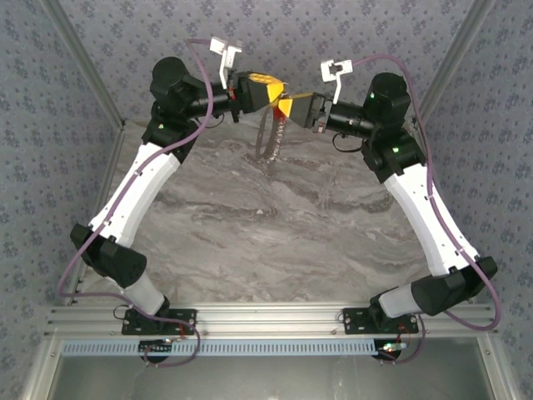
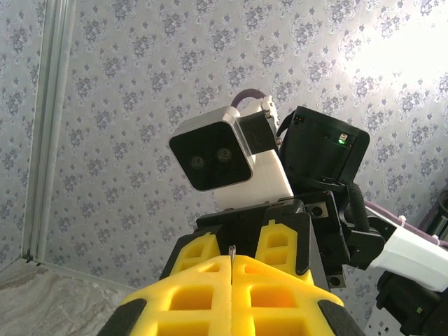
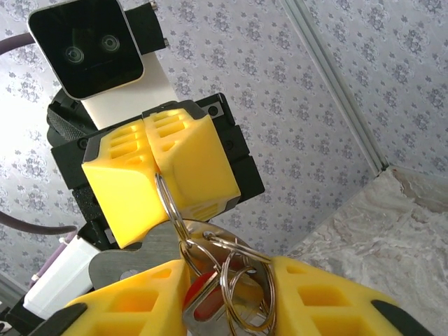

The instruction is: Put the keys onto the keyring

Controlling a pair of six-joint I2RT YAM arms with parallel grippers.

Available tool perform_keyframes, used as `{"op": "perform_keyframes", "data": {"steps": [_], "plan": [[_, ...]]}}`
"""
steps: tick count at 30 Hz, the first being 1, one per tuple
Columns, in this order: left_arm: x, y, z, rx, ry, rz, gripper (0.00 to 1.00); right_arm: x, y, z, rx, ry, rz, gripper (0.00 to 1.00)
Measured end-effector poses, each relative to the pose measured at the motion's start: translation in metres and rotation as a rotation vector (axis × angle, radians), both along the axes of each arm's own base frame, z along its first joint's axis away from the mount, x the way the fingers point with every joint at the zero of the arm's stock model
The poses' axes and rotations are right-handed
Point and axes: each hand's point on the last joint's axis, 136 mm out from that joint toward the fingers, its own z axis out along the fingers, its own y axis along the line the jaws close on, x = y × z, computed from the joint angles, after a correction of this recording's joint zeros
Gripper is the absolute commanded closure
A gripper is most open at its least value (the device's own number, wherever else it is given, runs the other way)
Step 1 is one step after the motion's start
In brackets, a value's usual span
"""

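The top external view looks down from above and behind the arm bases point(image 1: 162, 319) over the whole desk point(image 1: 275, 250). The left wrist camera point(image 3: 87, 45) and right wrist camera point(image 2: 213, 154), close and tilted upward, face each other across the left pincer point(image 3: 154, 164) and right pincer point(image 3: 224, 280), which all views share.

My end effector fingers point(image 3: 189, 161) are matt yellow plastic. The keyring point(image 3: 133, 257) is brushed grey metal, its wire loops glossy. The keys point(image 3: 203, 287) show smooth red plastic. The counter point(image 3: 392, 224) looks like veined marble.
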Motion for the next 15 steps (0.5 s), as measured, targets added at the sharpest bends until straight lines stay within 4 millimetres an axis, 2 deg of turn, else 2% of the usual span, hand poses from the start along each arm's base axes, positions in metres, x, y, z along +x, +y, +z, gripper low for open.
{"op": "perform_keyframes", "data": {"steps": [6, 10, 11, 14, 15], "plan": [[0.0006, -0.0004, -0.0015, 0.0, 0.009, -0.001, 1.0, 0.0001, 0.0007, -0.0036, -0.001, 0.004, -0.001, 0.93], [0.0022, 0.0007, -0.0021, -0.001, 0.011, 0.001, 1.0, -0.0005, 0.0004, -0.0047, -0.002, 0.006, -0.006, 0.98], [0.0026, 0.0012, -0.0019, -0.003, 0.01, 0.001, 1.0, -0.0006, 0.0004, -0.0051, -0.002, 0.007, -0.007, 0.96], [0.0024, 0.0011, -0.0021, -0.004, 0.007, 0.0, 1.0, 0.0001, -0.0005, -0.0054, -0.001, 0.012, -0.016, 0.58], [0.0026, 0.0012, -0.0015, -0.006, 0.004, 0.002, 1.0, 0.0005, -0.0005, -0.0061, -0.001, 0.017, -0.017, 0.56]]}}
